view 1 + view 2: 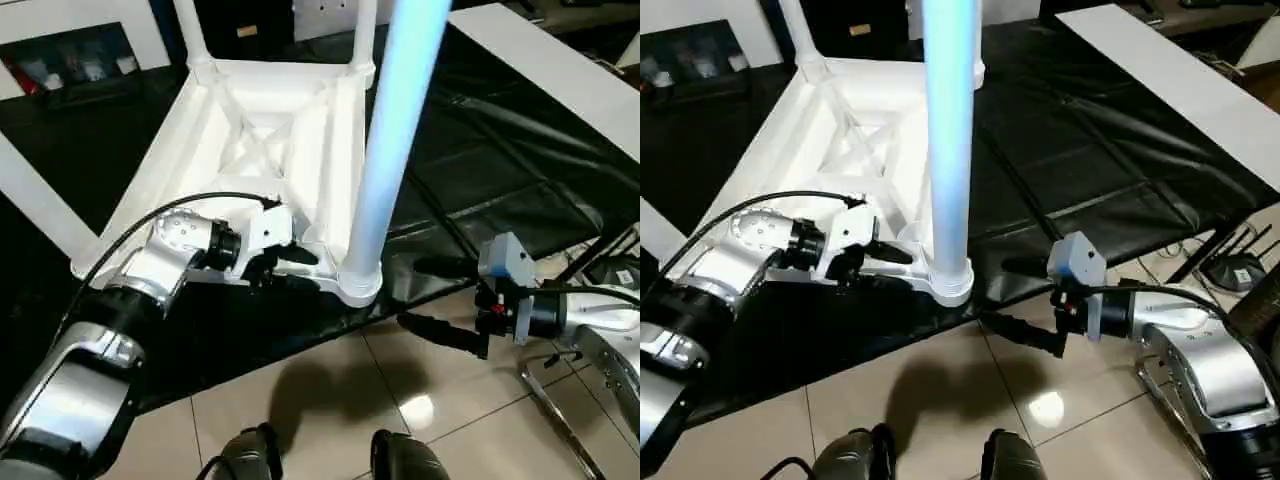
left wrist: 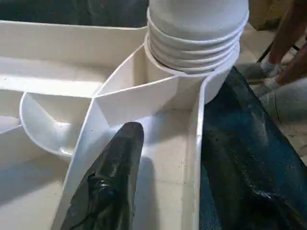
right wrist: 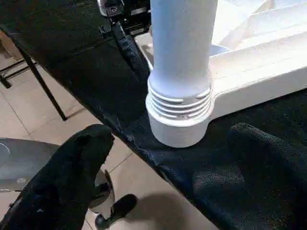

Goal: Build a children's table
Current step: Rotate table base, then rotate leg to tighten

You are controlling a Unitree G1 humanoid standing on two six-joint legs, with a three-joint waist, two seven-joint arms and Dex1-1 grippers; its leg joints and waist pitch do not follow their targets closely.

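The silver left arm's black two-fingered pincer [image 1: 285, 262] straddles a white rim; the right black pincer [image 1: 440, 300] hangs spread wide.

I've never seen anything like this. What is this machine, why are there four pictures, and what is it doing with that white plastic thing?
It is a humanoid robot with two silver arms, each ending in a gripper of two black fingers. Two pictures come from cameras in its head, looking down; the other two come from a camera on each wrist.

On the black-covered work surface lies a white plastic table top, upside down, its ribbed underside showing. White cylindrical legs stand up from its corner sockets; the nearest leg sits in the corner socket at the surface's edge.

The left gripper rests at the top's rim beside that socket, one finger inside the rim, one outside. The right gripper is open, holds nothing, and is off the edge, facing that leg.
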